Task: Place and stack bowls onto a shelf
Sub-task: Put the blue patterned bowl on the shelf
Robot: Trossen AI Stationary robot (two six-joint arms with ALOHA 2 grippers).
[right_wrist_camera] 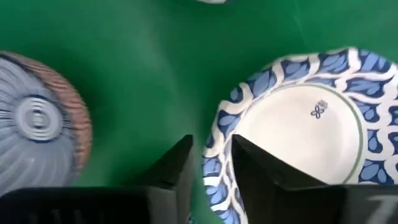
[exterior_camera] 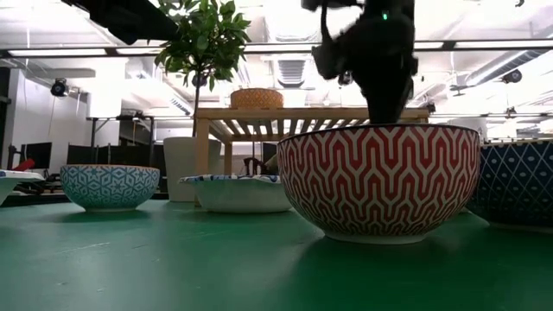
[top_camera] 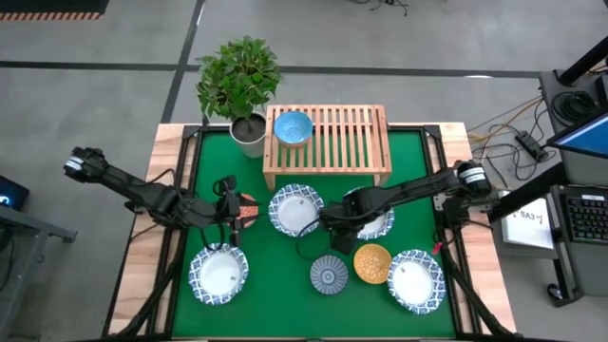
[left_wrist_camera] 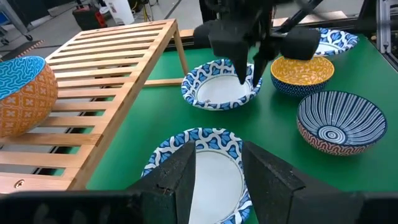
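The shelf (top_camera: pixel 328 142) stands at the far edge of the green counter (top_camera: pixel 285 309), beside a potted plant (top_camera: pixel 239 81). One of the bowls is on its slats, the light blue bowl (top_camera: pixel 293 128), at the end nearest the plant (its outside is orange, as the left wrist view shows). The other seven bowls sit on the counter.

The right hand (right_wrist_camera: pixel 208 146) is low over the right rim of the middle white bowl (right_wrist_camera: pixel 298 134), which lies in front of the shelf. Its fingers are apart and straddle the blue patterned rim, one inside and one outside, not clamped on it. Just beside the second white bowl are the grey-blue striped bowl (top_camera: pixel 330 275) and the yellow-orange bowl (top_camera: pixel 371 263), and the corner white bowl (top_camera: pixel 415 280) sits nearer the front right of the counter.

The left hand (top_camera: pixel 231 207) hangs at the orange-red bowl (top_camera: pixel 247 209), its fingers (left_wrist_camera: pixel 180 171) apart with nothing between them; the low view shows it well above that bowl's rim. The middle white bowl (top_camera: pixel 296 209) lies just beyond, between the two hands, and the front left white bowl (top_camera: pixel 218 274) sits near the counter's front edge
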